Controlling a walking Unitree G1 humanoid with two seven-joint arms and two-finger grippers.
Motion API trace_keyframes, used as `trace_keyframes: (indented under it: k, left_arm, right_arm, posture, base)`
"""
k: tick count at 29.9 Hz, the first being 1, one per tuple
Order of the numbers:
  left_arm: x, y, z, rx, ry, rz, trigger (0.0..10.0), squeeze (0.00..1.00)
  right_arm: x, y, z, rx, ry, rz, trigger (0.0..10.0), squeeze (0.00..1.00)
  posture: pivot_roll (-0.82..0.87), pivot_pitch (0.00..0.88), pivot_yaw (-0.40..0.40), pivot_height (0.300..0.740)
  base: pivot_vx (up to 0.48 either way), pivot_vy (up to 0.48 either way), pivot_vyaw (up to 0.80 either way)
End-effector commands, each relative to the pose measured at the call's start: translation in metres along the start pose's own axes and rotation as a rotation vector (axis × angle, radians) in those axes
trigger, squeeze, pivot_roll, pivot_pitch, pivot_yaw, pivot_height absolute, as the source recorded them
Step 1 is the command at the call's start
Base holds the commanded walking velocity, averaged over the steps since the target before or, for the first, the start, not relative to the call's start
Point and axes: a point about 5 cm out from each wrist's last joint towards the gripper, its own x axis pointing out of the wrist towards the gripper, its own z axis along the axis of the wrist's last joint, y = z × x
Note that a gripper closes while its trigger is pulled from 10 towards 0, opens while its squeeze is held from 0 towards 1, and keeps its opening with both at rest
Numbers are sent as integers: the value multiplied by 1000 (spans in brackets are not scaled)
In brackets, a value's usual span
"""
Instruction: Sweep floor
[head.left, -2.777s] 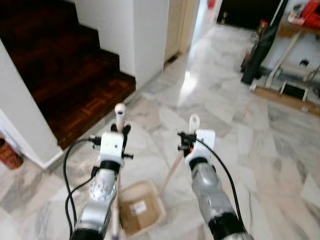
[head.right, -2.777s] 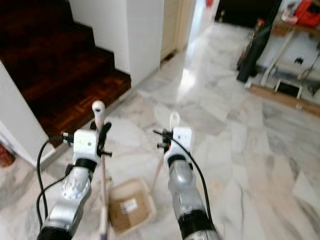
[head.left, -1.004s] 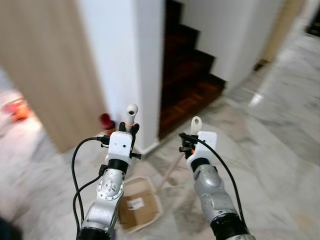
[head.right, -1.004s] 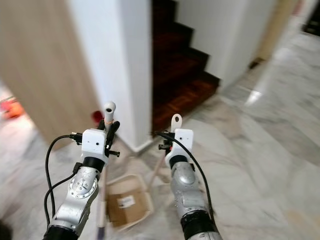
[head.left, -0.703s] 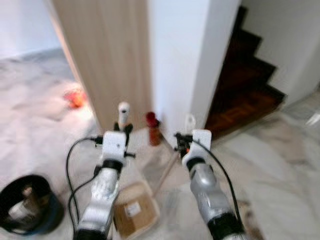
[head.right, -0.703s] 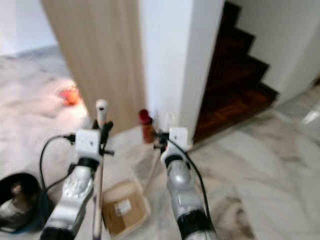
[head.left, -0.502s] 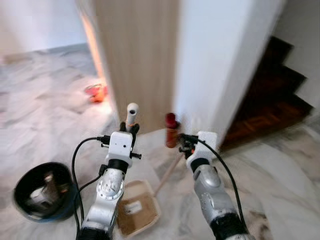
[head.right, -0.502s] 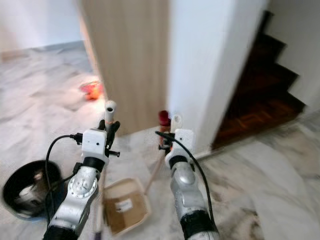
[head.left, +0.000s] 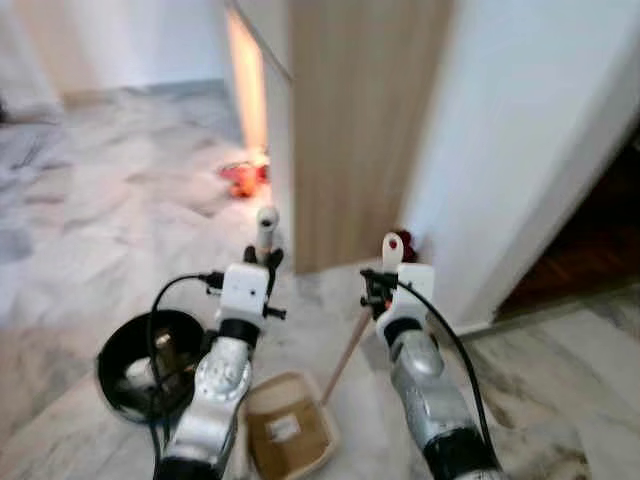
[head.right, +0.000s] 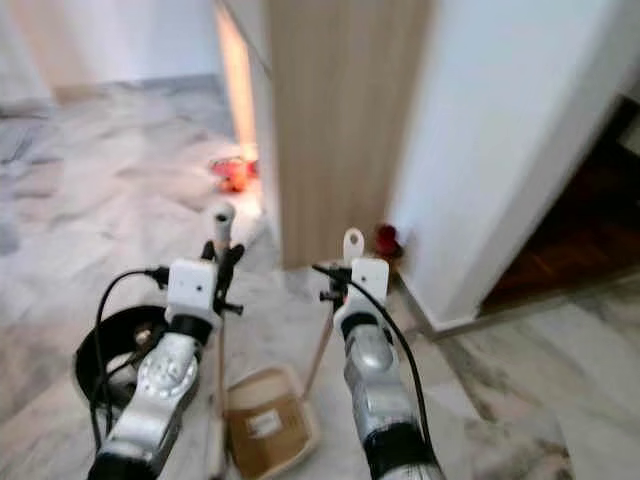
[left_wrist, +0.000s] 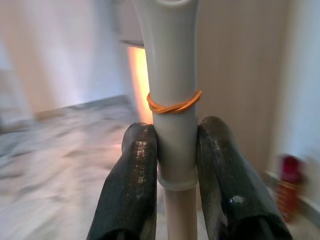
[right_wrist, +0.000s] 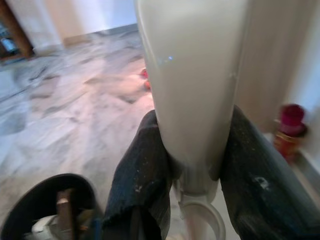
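The marble floor is grey and white and spreads out to the robot's left. A tall wooden panel and a white wall stand ahead, with a dark step at the far right. A moment ago the stairs were in the middle of the picture. Now they sit at the right edge, because the camera has turned to the left. The things themselves did not move.

A black bucket with some bits inside is on the floor at the lower left. It was not in the pictures from longest ago. A tan dustpan hangs low between the two arms, and a white label is on it. Its thin stick goes up to the right arm.

The left end effector is clamped on the white broom handle. One black finger presses each side of it. An orange rubber band is wrapped around the handle just above the fingers. The right end effector is clamped on the wide white dustpan handle in the same way. Both arms are held up in front of the robot just as before.

A small red bottle stands at the foot of the white wall. Something red and orange lies on the floor farther off, maybe a toy, but it is too blurry to tell.
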Motion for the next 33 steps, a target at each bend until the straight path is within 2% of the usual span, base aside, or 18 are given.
trace_keyframes:
  k: [1,33]
  left_arm:
    - [2,-9,7,1,-36,-28,10000,0]
    - [2,-10,6,29,-40,-48,10000,0]
  right_arm:
    - [3,7,11,64,-49,26,10000,0]
    - [3,3,9,65,-32,-8,10000,0]
  posture:
    - [127,0,-30,740]
    - [129,0,-25,740]
  base:
    - [0,0,0]
    - [0,0,0]
